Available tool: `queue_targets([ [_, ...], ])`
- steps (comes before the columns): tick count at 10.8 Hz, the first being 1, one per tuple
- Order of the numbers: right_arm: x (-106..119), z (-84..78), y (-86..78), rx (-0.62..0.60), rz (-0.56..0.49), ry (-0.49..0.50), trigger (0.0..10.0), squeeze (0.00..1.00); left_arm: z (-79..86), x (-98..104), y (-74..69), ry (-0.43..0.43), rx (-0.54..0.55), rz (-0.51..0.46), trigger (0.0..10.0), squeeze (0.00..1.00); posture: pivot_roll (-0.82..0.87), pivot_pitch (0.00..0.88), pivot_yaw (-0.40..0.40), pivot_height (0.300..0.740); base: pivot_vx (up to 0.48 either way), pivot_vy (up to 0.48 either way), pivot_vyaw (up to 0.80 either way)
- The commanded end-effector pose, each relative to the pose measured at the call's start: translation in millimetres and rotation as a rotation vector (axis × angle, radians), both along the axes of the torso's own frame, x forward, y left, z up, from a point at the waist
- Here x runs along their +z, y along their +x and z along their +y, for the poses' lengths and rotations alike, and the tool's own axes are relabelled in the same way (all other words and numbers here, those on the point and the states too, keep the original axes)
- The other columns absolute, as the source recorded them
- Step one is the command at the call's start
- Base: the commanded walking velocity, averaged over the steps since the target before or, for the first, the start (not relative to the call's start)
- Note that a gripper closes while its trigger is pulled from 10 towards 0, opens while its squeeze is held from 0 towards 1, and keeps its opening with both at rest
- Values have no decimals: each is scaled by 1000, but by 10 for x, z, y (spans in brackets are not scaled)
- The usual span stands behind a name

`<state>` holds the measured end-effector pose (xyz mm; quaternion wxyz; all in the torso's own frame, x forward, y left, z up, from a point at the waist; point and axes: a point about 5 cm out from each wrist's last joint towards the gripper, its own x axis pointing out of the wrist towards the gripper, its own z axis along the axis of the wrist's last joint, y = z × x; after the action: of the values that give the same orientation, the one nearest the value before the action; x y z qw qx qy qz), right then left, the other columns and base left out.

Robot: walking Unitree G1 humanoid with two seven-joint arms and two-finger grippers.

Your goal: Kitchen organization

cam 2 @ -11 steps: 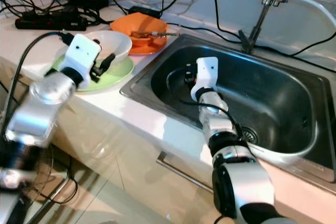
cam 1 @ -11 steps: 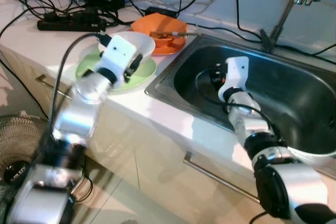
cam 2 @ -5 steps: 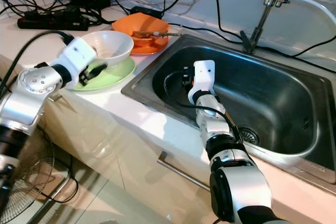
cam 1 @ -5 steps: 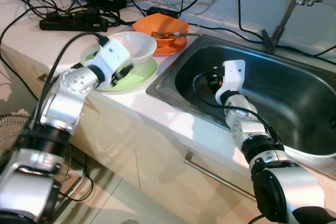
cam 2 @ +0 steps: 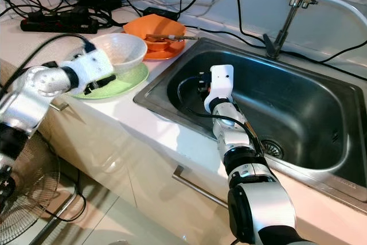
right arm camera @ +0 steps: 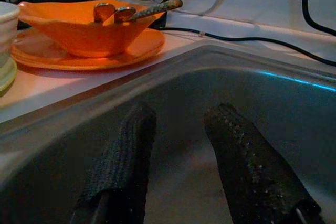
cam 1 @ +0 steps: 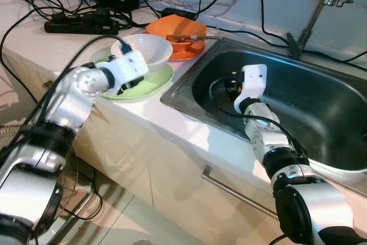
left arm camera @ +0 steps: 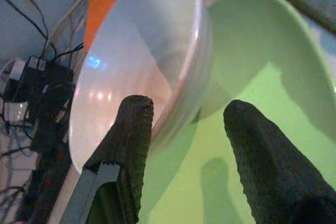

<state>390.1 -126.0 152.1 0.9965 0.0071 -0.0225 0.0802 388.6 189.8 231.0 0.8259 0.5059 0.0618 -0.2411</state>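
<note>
The left gripper (left arm camera: pixel 184 124) is reaching in at the white bowl (cam 1: pixel 146 49), fingers spread wide with nothing held. From the wrist view, one finger is sitting at the bowl's rim and the other is hanging over the green plate (cam 1: pixel 150 82) beneath it, so the bowl wall is lining up between the jaws but isn't pinched yet. The bowl is standing on that plate, right at the fingertips.

Just beyond the left gripper, further along the counter (cam 1: pixel 34 44), the orange bowl (cam 2: pixel 155 27) is resting on its orange plate (right arm camera: pixel 79 56) with a couple of spoons (right arm camera: pixel 118 11) lying in it, handles poking out toward the sink (cam 1: pixel 321 113).

The right gripper (right arm camera: pixel 178 156) is hovering down inside the sink, jaws apart and empty, with the steel wall just ahead of it and the orange dishes up over the rim beyond.

As for progress, it's looking early: both stacks of dishes are on the counter, nothing is sitting in the basin, and no dish is in hand. Closing on the white bowl looks like the step underway, with all the moving of dishes left to do.
</note>
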Motion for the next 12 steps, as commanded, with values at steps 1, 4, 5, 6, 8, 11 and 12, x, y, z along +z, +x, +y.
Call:
queue_targets([
  [1, -13, -6, -8, -4, 8, 12, 10000, 0, -36, -38, 54, 52, -5, 13, 10000, 0, 265, 0, -33, 740, 0, 0, 0],
  [4, -17, 2, -12, -5, 8, 16, 10000, 0, -43, -72, 132, 144, 14, 5, 10000, 0, 260, 0, -29, 740, 0, 0, 0],
  [5, -17, 2, -12, -5, 8, 16, 10000, 0, -43, -72, 132, 144, 14, 5, 10000, 0, 260, 0, -29, 740, 0, 0, 0],
  [6, -17, 2, -12, -5, 8, 16, 10000, 0, -43, -72, 132, 144, 14, 5, 10000, 0, 260, 0, -29, 740, 0, 0, 0],
  [8, -17, 2, -12, -5, 8, 16, 10000, 0, -43, -72, 132, 144, 14, 5, 10000, 0, 260, 0, -29, 740, 0, 0, 0],
  [11, -17, 2, -12, -5, 8, 16, 10000, 0, -43, -72, 132, 144, 14, 5, 10000, 0, 260, 0, -29, 740, 0, 0, 0],
  [12, -17, 2, -12, -5, 8, 16, 10000, 0, -43, -72, 132, 144, 14, 5, 10000, 0, 260, 0, -29, 740, 0, 0, 0],
])
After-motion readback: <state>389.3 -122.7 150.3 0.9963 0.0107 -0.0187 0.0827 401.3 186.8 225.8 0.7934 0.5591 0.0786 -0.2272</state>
